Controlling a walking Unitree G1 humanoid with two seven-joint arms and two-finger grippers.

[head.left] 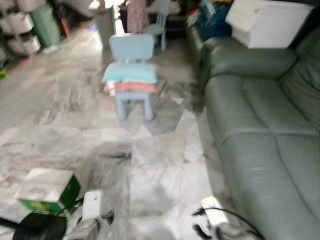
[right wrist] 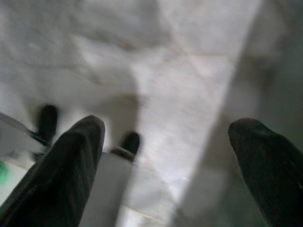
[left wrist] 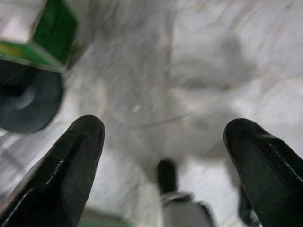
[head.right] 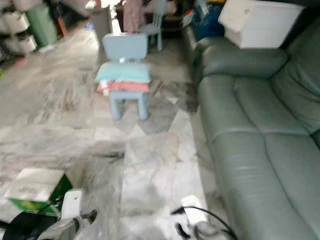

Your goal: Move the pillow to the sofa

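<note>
Ahead, 2 pillows [head.left: 130, 73], 1 sofa [head.left: 260, 130]

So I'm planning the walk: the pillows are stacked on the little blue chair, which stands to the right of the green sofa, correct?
Not quite. The pillows are stacked on the little blue chair, but it stands to the left of the green sofa, across the tiled floor, as the left eye view shows.
</note>
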